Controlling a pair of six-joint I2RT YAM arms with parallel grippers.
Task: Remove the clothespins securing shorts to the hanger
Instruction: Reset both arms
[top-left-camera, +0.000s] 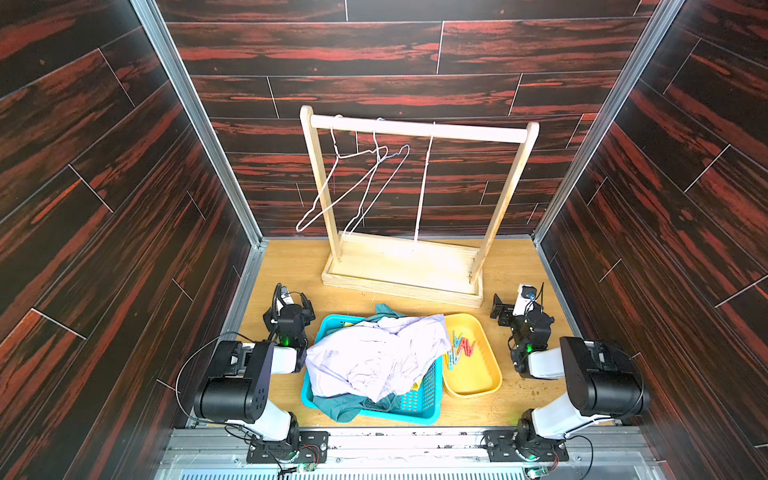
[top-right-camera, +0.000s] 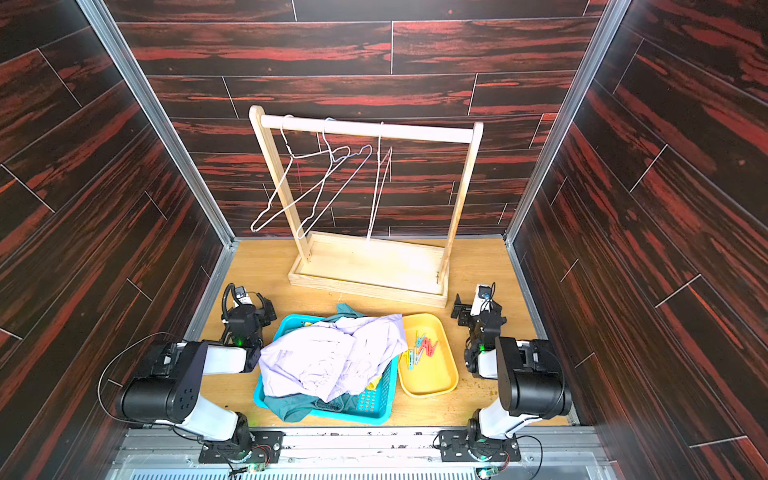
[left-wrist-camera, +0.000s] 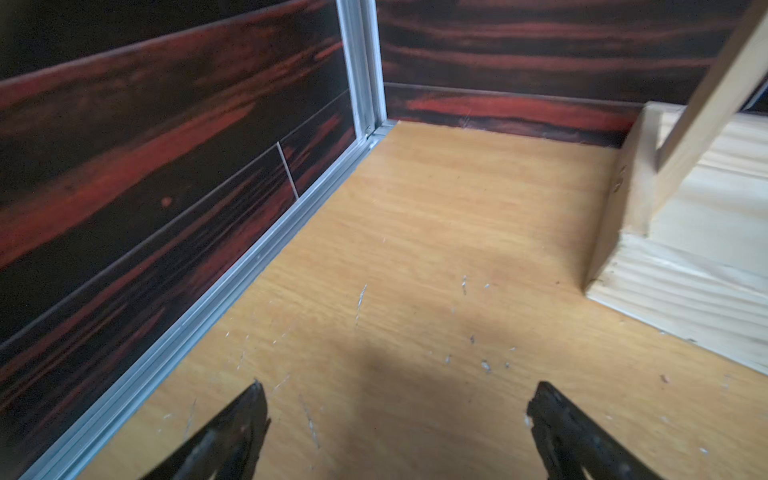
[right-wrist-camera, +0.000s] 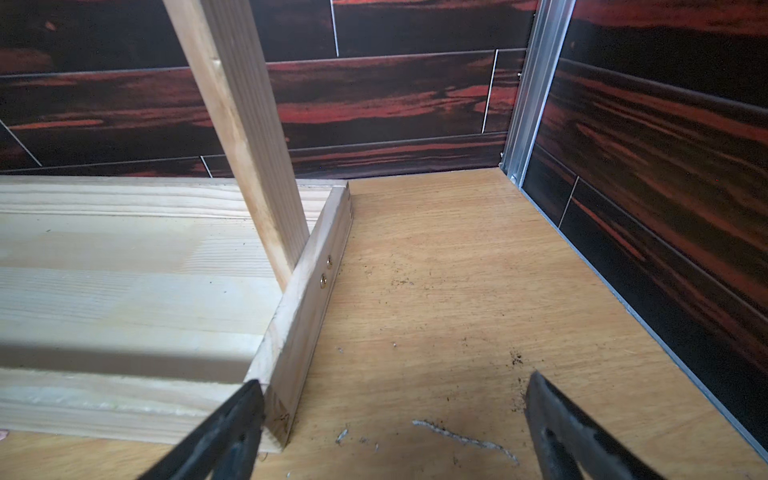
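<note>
Status: the 3 thin white wire hangers (top-left-camera: 357, 183) on the pale wooden rack (top-left-camera: 415, 129) hang bare, with no fabric and no pegs on them.

- Shorts: the pale lavender fabric shorts (top-left-camera: 374, 357) are heaped on top in the turquoise plastic mesh basket (top-left-camera: 419, 411). The dark teal shorts (top-left-camera: 336, 409) spill over its near rim. Only a sliver of yellow fabric (top-left-camera: 417, 384) shows (probably the 3rd pair).
- Pegs: the small red, light-blue and yellow plastic clothespins (top-left-camera: 461, 347) lie loose in the yellow rounded-rectangular plastic tray (top-left-camera: 496, 368), touching each other, the cluster running diagonally across the tray.
- Left gripper (left-wrist-camera: 399, 390): jaws wide, nothing held, low over the wooden surface (left-wrist-camera: 415, 232) beside the basket.
- Right gripper (right-wrist-camera: 395, 384): jaws wide, nothing held, pointed at the corner of the rack base.

Key geometry: the tray sits between basket and right arm, so the right gripper is nearer – but the pegs lie behind it and inward, toward centre. My read – unpinning looks complete, and no reach is called for.
</note>
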